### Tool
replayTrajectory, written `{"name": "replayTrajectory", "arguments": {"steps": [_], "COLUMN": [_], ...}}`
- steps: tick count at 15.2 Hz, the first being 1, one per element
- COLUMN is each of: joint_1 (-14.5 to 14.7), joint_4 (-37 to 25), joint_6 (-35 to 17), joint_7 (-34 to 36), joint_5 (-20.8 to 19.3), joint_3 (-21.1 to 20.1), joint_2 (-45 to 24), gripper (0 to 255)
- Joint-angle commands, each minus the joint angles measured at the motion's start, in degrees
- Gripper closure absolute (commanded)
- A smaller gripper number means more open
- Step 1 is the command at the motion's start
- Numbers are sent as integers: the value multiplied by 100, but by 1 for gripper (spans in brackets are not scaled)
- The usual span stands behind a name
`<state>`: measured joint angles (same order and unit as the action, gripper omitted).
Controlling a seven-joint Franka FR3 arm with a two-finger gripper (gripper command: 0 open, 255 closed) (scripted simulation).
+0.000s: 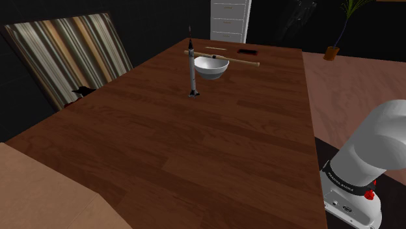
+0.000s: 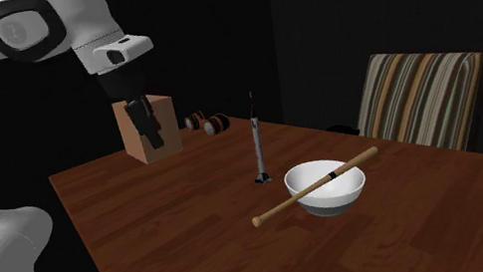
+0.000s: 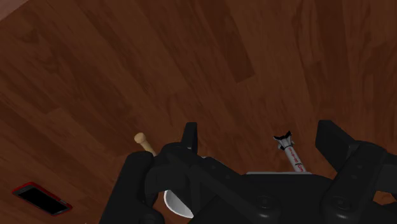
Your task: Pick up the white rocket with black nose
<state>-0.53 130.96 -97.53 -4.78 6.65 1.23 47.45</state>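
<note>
- The jaws stand wide apart and hold nothing.
- In the second exterior view they hang from the white arm [image 2: 50, 31] above the brown wooden desk [image 2: 175, 232], in front of a brown block [image 2: 135, 150] that sits near the desk's far corner.
- The rocket [image 1: 191, 70] stands upright on dark fins on the desk, well apart from the jaws. It has a slim pale body and a thin dark nose pointing up.
- In the shoulder view it stands toward the far end of the desk, just to the left of a white bowl [image 1: 211, 67].
- A wooden bat [image 1: 239, 62] with a dark band lies across the bowl's rim.
- In the wrist view the rocket appears on the desk beyond the jaws, nearer to one of them and touched by neither. Its fins are black and its white body carries a red mark.
- A flat black device with a red edge [image 3: 41, 198] lies on the desk beyond the bowl.
- A striped chair [image 1: 71, 55] stands at the desk's side on the shoulder view's left, and a white drawer unit [image 1: 231, 19] stands past the far end.
</note>
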Motion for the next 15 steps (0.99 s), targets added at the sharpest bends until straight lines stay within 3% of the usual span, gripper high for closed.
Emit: {"name": "replayTrajectory", "arguments": {"steps": [1,8,15], "joint_1": [0,183,484], "joint_4": [0,1372,2121], "joint_6": [0,-2275,-4801], "joint_7": [0,115,152], "joint_5": [0,421,900], "joint_3": [0,-387,-814], "joint_2": [0,14,-824], "gripper": [0,0,0]}}
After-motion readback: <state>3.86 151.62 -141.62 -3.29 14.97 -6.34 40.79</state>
